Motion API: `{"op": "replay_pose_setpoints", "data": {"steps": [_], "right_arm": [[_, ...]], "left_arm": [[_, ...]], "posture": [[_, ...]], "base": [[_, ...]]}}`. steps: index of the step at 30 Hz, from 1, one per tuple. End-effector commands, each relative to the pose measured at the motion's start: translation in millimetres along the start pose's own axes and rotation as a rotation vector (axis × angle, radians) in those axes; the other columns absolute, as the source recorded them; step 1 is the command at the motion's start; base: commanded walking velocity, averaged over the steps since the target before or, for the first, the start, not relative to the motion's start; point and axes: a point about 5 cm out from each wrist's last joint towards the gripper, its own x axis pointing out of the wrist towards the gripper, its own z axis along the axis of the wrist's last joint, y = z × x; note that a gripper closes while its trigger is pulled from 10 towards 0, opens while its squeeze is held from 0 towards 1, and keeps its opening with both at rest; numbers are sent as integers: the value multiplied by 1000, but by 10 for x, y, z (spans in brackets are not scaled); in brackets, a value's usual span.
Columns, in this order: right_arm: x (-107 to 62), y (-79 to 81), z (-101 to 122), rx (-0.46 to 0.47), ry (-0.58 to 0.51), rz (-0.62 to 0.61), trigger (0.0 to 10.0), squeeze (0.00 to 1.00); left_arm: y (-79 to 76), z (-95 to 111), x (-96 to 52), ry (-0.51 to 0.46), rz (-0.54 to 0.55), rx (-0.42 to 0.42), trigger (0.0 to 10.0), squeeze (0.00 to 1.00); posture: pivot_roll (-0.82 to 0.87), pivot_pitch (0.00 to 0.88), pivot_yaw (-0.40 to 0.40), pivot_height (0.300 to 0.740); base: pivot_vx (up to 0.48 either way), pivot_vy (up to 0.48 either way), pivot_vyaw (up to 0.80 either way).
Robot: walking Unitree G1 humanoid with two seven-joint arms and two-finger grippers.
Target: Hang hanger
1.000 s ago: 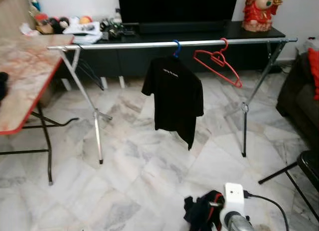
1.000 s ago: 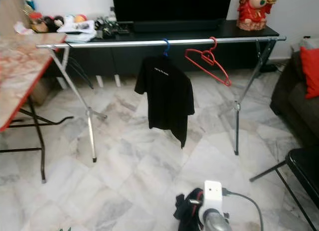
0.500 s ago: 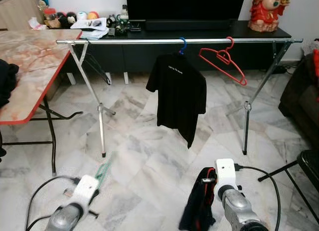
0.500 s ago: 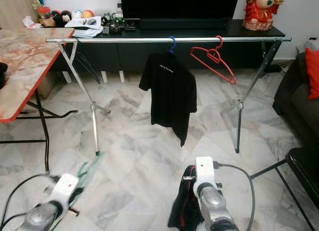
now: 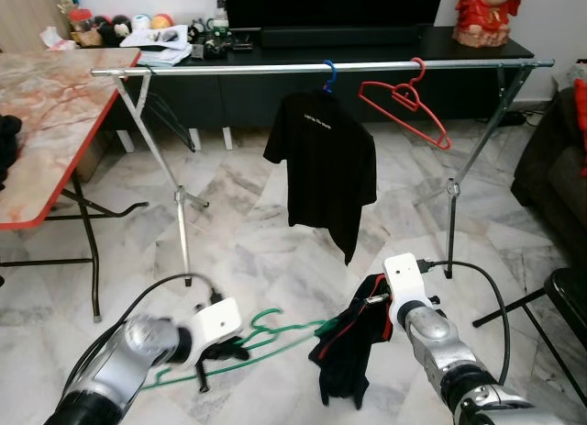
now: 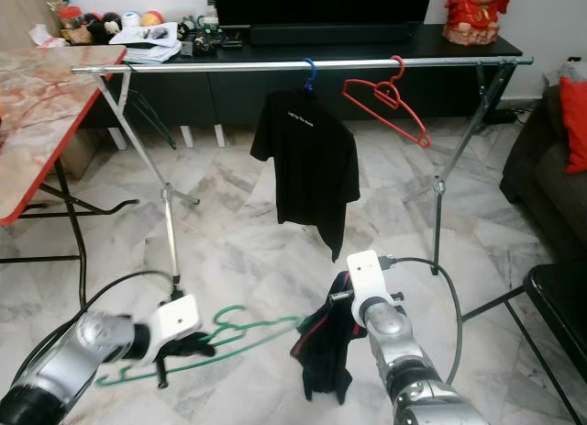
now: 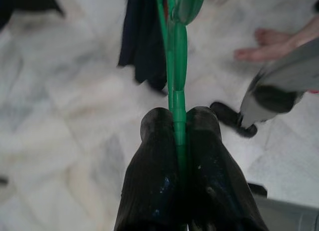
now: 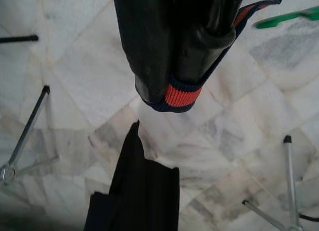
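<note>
Noted at far left: table [image 5: 46, 122] with red edge. Left gripper [image 5: 223, 348] low over the marble floor [image 5: 266, 260], fingers pinched tight on a green hanger [image 5: 266, 329], held out level toward the right. Confirmed at close range in the left wrist view: both fingertips [image 7: 159, 141] pressed against the green bar, and a bare foot [image 7: 259, 46] of a person on the tiles beyond, unseen from the head camera.

Across the middle: metal clothes rail [image 5: 229, 68], carrying a black shirt [image 5: 326, 168] on a blue hanger [image 5: 327, 73], then an empty red hanger [image 5: 408, 104] beside it, tilted.

Further right: right gripper [image 5: 371, 301] raised in front, closed on a dark garment [image 5: 348, 352] drooping below it. Shown in the right wrist view: fingers [image 8: 219, 21] clamped over a navy band with red trim, a detail barely legible from the head views. Green hanger well apart from the rail, not yet hung.
</note>
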Motion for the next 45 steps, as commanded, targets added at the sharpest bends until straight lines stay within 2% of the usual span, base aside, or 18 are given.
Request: {"op": "replay_pose_setpoints", "data": {"steps": [1,4,5,8,12,14,15,18,20,25,30,34,38,40,45], "right_arm": [[18,-22,116,-16,-30,0,10000,0],[20,-32,129,-19,-31,-2,10000,0],[22,-44,144,-22,-31,-4,10000,0],[24,-47,155,-23,-32,-4,10000,0],[23,-71,154,-29,-26,-11,10000,0],[24,-78,156,-30,-23,-12,10000,0],[24,-79,159,-30,-22,-12,10000,0],[25,-77,161,-29,-22,-11,10000,0],[26,-70,160,-25,-21,-6,10000,0],[19,-67,121,-24,-11,-3,10000,0],[13,-70,88,-24,-1,-2,10000,0],[10,-68,73,-23,4,-1,10000,0],[8,-91,64,-23,12,-11,10000,0],[12,-92,86,-21,8,-13,10000,0],[26,-72,150,-12,-11,-8,10000,0]], "left_arm": [[-56,109,5,-11,-78,24,10000,0],[-95,177,11,-28,-117,30,10000,0],[-147,246,23,-37,-161,47,10000,0],[-166,270,41,-34,-169,59,10000,0],[-206,189,-25,63,-206,99,10000,0],[-227,226,-41,53,-214,96,10000,0],[-213,286,-19,19,-186,91,10000,0],[-179,304,2,9,-146,97,10000,0],[-74,358,36,2,-25,80,10000,0],[-100,420,44,-29,-20,59,10000,0],[-85,437,55,-33,43,51,10000,0],[-155,437,27,-31,-21,29,10000,0],[-306,431,-20,0,-166,67,10000,0],[-288,475,0,-15,-156,78,10000,0],[-258,615,93,-92,-100,40,10000,0]], "posture": [[6,49,-14,740],[6,47,-14,740],[7,46,-15,740],[2,45,-16,740],[6,52,-21,740],[9,59,-23,740],[9,60,-24,740],[7,62,-25,740],[7,65,-27,740],[10,69,-30,740],[10,72,-31,740],[11,73,-31,740],[17,73,-30,740],[17,72,-30,740],[11,71,-29,740]], "base": [[0,0,0],[0,0,0],[0,0,0],[0,0,0],[0,0,0],[0,0,0],[0,0,0],[0,0,0],[0,0,0],[0,0,0],[0,0,0],[0,0,0],[0,0,0],[0,0,0],[0,0,0]]}}
